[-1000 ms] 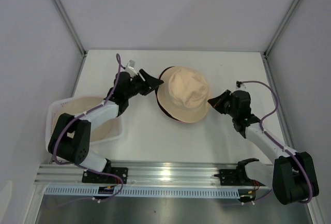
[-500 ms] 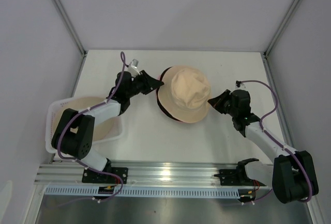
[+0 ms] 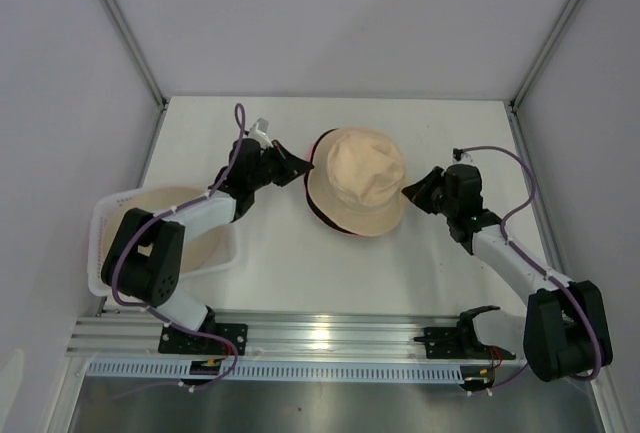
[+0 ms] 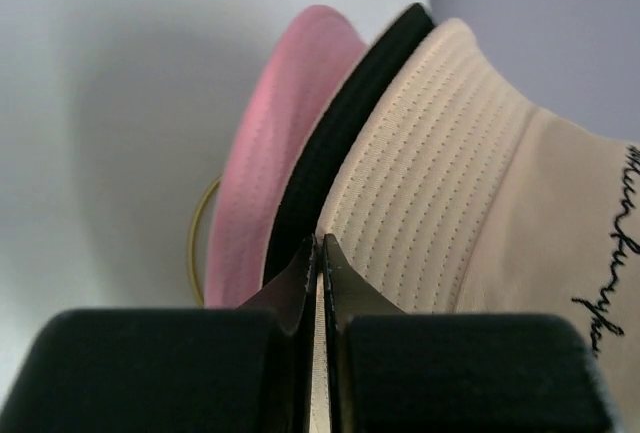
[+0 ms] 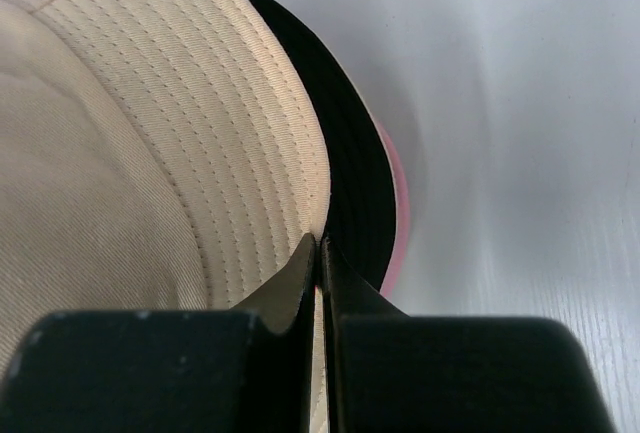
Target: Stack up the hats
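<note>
White desk (image 3: 420, 128) bears, at its middle, a beige hat (image 3: 358, 188) over a black hat (image 4: 340, 138) over a pink hat (image 4: 270, 143). Left tool (image 3: 300, 166) and right tool (image 3: 408, 193) are each clamped tight on the beige hat's brim, at opposite sides.

right end effector (image 3: 411, 191) | down-table along beige hat (image 3: 357, 185) | left end effector (image 3: 300, 167) | shifted
</note>
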`<state>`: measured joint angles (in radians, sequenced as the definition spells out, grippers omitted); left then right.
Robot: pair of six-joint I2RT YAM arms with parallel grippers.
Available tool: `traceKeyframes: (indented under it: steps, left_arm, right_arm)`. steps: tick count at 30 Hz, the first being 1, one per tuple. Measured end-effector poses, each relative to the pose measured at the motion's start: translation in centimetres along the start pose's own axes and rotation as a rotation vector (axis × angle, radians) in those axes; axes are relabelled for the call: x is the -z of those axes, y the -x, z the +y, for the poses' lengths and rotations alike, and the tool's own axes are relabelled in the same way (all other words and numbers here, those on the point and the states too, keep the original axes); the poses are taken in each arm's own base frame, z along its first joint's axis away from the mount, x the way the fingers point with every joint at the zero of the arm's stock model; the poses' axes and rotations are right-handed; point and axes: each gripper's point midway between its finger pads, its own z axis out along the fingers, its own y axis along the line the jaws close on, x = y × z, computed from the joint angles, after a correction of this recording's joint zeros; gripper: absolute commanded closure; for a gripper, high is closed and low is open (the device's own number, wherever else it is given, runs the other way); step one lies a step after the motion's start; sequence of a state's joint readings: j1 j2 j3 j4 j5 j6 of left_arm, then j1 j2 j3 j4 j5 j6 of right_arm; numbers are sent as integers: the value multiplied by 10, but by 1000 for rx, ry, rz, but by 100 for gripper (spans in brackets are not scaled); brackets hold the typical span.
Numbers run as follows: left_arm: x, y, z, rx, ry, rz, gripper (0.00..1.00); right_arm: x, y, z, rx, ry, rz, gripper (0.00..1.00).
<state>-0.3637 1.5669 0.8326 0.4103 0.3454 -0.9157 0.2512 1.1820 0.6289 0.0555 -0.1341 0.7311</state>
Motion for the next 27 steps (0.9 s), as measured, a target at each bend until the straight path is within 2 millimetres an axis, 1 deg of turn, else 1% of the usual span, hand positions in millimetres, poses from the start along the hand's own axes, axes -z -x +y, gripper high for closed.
traceKeyframes:
  steps: [4,7,12,16,19,20,22,23,25,26,27]
  left_arm:
    - [-1,-1,20,21,132,-21,99]
    - [0,-3,28,25,186,-35,99]
    - [1,-3,36,27,228,-47,99]
    - [2,-4,36,26,232,-48,99]
    - [5,-4,35,20,233,-50,99]
    - [7,-4,35,14,239,-49,97]
    - [14,-4,36,-8,260,-45,89]
    - [19,-4,37,-23,274,-42,77]
    - [29,-2,37,-57,305,-36,60]
    - [36,0,35,-83,319,-33,41]
    - [41,4,32,-105,327,-35,32]
  right_arm:
    - [-6,1,0,7,-6,10,100]
    - [-10,-3,-4,6,-13,26,100]
    - [-24,-9,-8,20,-16,52,100]
    - [-32,-15,-11,20,-12,77,100]
    - [-33,-16,-10,23,-5,83,79]
    - [-32,-16,-10,29,-7,84,64]
    - [-28,-17,-13,50,-23,90,52]
    - [-24,-17,-14,62,-33,95,39]
    - [-15,-13,-13,90,-50,98,29]
    - [-10,-7,-9,107,-54,91,18]
    - [-3,4,-2,124,-51,73,15]
